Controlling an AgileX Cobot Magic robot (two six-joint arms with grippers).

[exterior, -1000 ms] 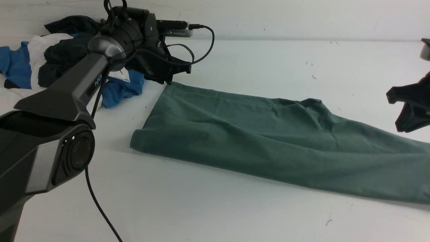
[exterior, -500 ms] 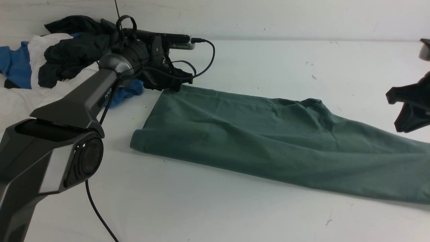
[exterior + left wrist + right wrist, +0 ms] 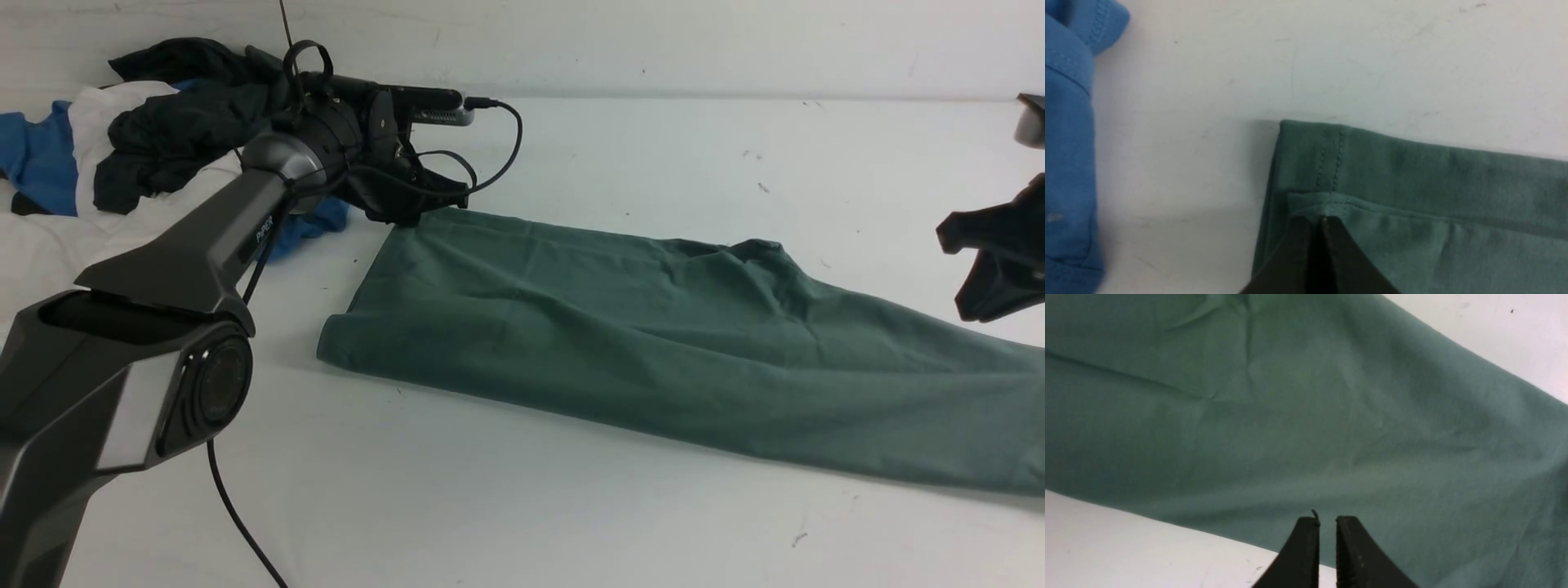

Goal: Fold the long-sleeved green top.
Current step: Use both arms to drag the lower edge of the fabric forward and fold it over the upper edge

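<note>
Two stacked layers meet at the corner where the left gripper (image 3: 1316,222) works, and that is where the risk begins. The green long-sleeved top (image 3: 653,343) lies as a long band across the white table (image 3: 490,506), one end near the heap of clothes at the far left, the other running off the front view's right edge. The left gripper's fingertips (image 3: 1298,245) are pressed together at the far-left corner, apparently nipping the hem of the upper layer. How much cloth sits between them cannot be told.

If the bite is only the hem's edge, the fabric will likely slip free once the arm lifts. If only the upper layer is caught, the lower one would stay behind and the fold would open up rather than carry over.

The blue garment (image 3: 1069,143) lies just beside this corner; a low sweep could drag it along.

The right gripper (image 3: 1327,522) hangs above the band's other stretch, jaws nearly together, holding nothing. With that end unpinned, a hard pull from the left may slide the whole top across the table.
</note>
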